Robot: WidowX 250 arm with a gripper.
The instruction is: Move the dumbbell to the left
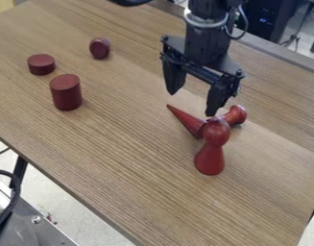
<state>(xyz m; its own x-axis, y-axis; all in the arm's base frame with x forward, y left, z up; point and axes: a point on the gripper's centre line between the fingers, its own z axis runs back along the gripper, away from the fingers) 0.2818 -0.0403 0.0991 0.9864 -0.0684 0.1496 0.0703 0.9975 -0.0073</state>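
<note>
The wooden table is dotted with red pieces. The black gripper is held above and behind-left of the upright pin, its fingers spread, nothing pinched. The cone is laid behind-left of the pin. What is judged the dumbbell is laid just behind the pin's head, partly hidden, its axis slanted back-right; a lowering toward the pin's right rear is called for.

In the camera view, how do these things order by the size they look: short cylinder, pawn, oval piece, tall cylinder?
1. Pawn
2. Tall cylinder
3. Short cylinder
4. Oval piece, looking narrower than the short cylinder, about as high
</note>
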